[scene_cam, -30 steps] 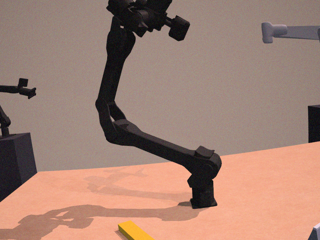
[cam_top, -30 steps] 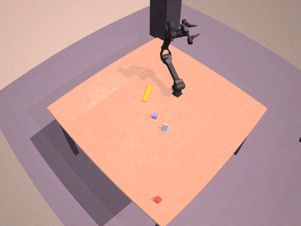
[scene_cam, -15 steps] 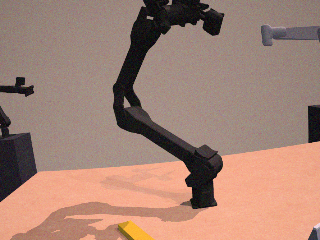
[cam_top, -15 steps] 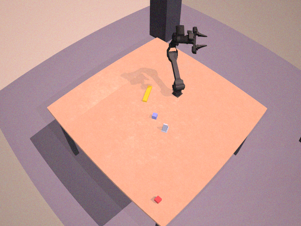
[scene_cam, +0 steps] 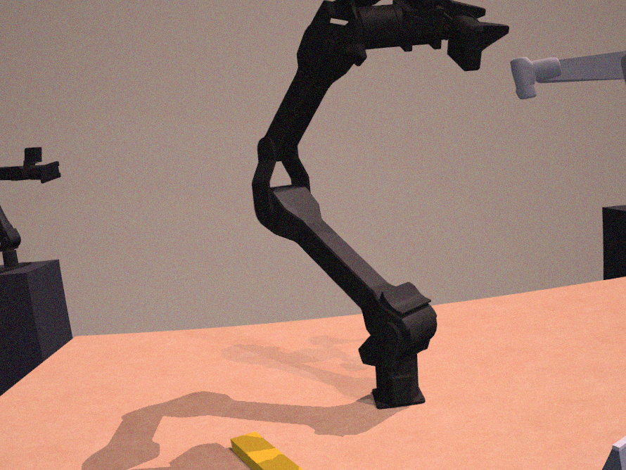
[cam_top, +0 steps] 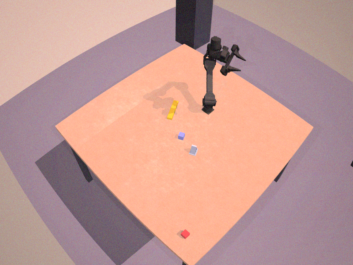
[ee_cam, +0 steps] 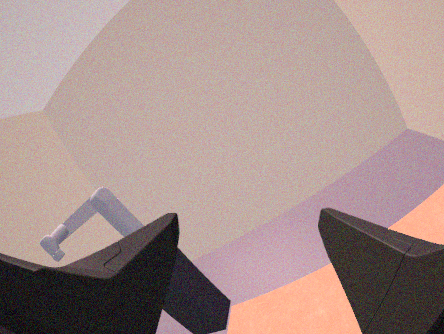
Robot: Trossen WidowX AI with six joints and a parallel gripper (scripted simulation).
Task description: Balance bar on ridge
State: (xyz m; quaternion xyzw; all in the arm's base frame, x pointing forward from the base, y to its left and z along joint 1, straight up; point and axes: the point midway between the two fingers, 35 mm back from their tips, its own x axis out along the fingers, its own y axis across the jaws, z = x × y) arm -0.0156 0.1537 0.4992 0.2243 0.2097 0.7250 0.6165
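The yellow bar (cam_top: 172, 110) (scene_cam: 264, 452) lies flat on the table (cam_top: 159, 182) (scene_cam: 505, 354), left of the arm's base in the top view, partly in the arm's shadow. The light grey ridge (cam_top: 193, 150) (scene_cam: 615, 457) stands on the table, with nothing on it; only its edge shows in the exterior view. My gripper (cam_top: 243, 64) (ee_cam: 251, 222) is open and empty, high up and far from both the bar and the ridge. In the wrist view, background and a strip of table show between the fingers.
A small blue cube (cam_top: 181, 135) sits between the bar and the ridge. A small red cube (cam_top: 185, 234) lies near the table's front corner in the top view. A dark pedestal (cam_top: 193, 25) stands beyond the back corner. A pale arm (scene_cam: 586, 67) (ee_cam: 107, 202) stands in the background.
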